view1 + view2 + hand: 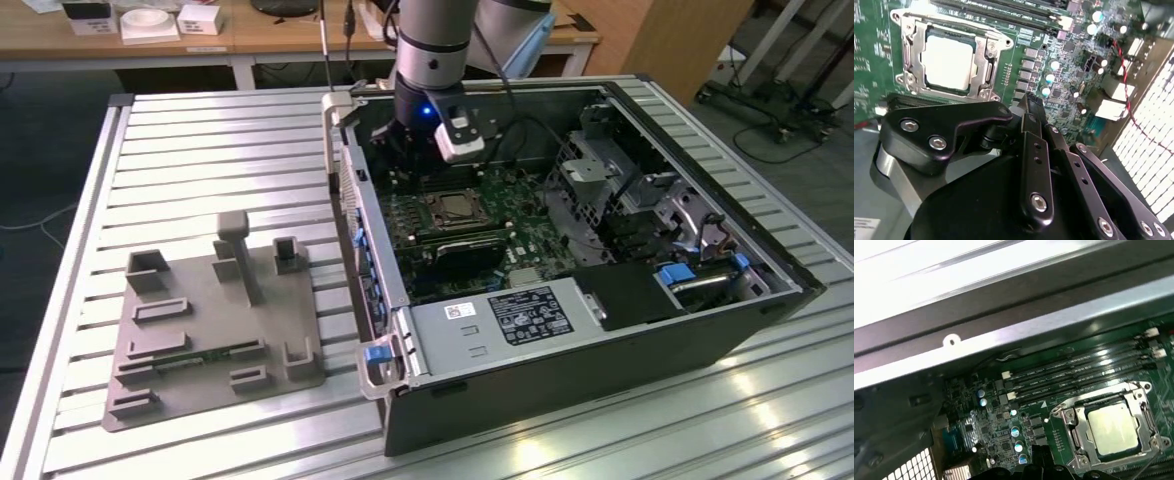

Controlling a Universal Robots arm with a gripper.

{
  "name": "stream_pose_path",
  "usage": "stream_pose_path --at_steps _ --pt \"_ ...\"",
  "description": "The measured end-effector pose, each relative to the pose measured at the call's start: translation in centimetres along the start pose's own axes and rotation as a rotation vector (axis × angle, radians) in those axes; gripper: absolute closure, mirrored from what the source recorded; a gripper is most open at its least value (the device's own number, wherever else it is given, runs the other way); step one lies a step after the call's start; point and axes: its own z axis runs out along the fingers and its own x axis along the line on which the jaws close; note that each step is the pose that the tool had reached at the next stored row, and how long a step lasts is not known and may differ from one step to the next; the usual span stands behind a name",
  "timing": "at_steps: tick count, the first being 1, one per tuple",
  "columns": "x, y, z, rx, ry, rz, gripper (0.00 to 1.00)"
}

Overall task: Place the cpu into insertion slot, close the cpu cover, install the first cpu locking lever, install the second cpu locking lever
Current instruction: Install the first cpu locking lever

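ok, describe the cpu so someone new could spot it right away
Look inside the open computer case, at the green motherboard. Beside the long black memory slots sits the square, metal-framed insertion slot. The cpu is the pale silver-grey square in its window, flat and plain where its neighbours are dark and narrow.

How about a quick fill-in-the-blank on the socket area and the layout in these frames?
1. The cpu sits in the insertion slot, with the cpu cover ___ over it.
2. The circuit board around the socket is ___ in colour.
3. The grey fixture plate lies on the slatted table, on the exterior view's ___ of the computer case.

Missing words: closed; green; left.
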Motion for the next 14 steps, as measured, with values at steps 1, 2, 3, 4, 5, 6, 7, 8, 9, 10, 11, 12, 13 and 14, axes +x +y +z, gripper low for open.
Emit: stream_pose_path --at_steps 1,2,3,4,5,6,7,8,9,10,11,12,13,14 --pt "0.00 0.00 0.00 0.0001 0.0004 -0.012 0.90" --pt "0.00 0.00 0.00 0.0001 0.0005 -0.015 0.90" --pt "0.00 0.00 0.00 0.0001 0.0005 -0.016 0.90" --pt "0.00 0.00 0.01 0.0000 0.0005 -0.017 0.90" --pt "0.00 0.00 0.01 -0.0001 0.0006 -0.017 0.90" --pt "0.00 0.01 0.01 -0.0013 0.0009 -0.017 0.90" --pt "0.00 0.02 0.02 -0.0019 0.0009 -0.017 0.90" --pt "0.01 0.04 0.01 -0.0019 0.0010 -0.017 0.90" --pt "0.01 0.06 0.01 -0.0019 0.0011 -0.019 0.90" --pt "0.02 0.08 0.01 -0.0019 0.0014 -0.028 0.90" --pt "0.02 0.08 0.01 -0.0019 0.0016 -0.038 0.90" --pt "0.03 0.10 0.02 -0.0018 0.0019 -0.045 0.90" --pt "0.03 0.11 0.01 -0.0017 0.0021 -0.048 0.90" --pt "0.03 0.12 0.01 -0.0016 0.0021 -0.049 0.90"
